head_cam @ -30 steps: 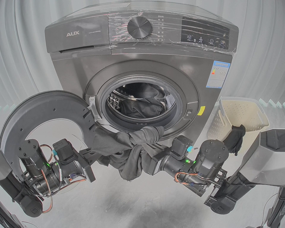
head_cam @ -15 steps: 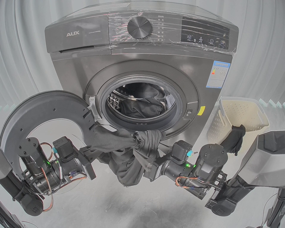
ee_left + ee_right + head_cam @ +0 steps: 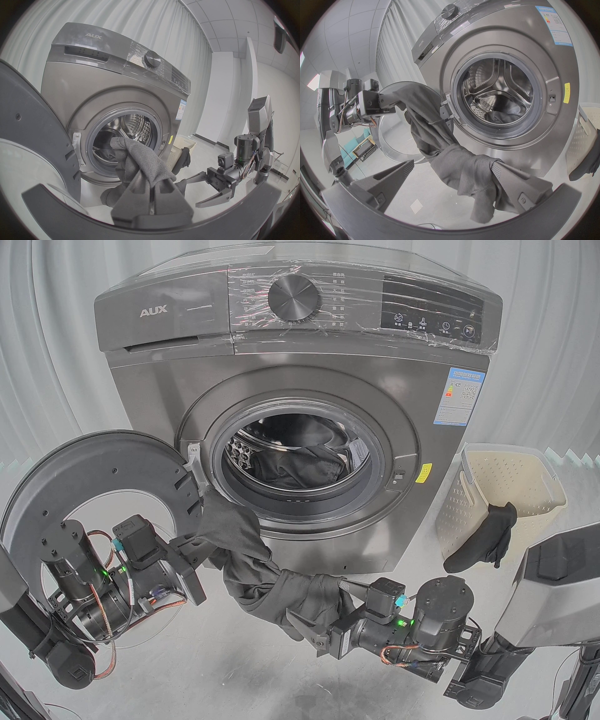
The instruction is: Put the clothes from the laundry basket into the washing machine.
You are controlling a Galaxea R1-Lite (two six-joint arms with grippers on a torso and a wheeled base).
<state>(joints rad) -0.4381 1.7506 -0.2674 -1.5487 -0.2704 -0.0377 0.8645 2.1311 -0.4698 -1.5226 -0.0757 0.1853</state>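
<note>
Our left gripper [image 3: 195, 550] pinches the dark garment [image 3: 262, 580], which sags below the washing machine's [image 3: 187, 384] door rim [image 3: 300, 526] onto one finger of our right gripper [image 3: 322, 613], spread wide. We should close that on the bunch, then lift both ends over the rim together.

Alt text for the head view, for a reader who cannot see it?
A dark grey garment sags between the grippers in front of the open washing machine: the left gripper is shut on one end, the other end drapes over the open right gripper. Dark clothes lie in the drum; a black garment hangs over the laundry basket rim at the right.
</note>
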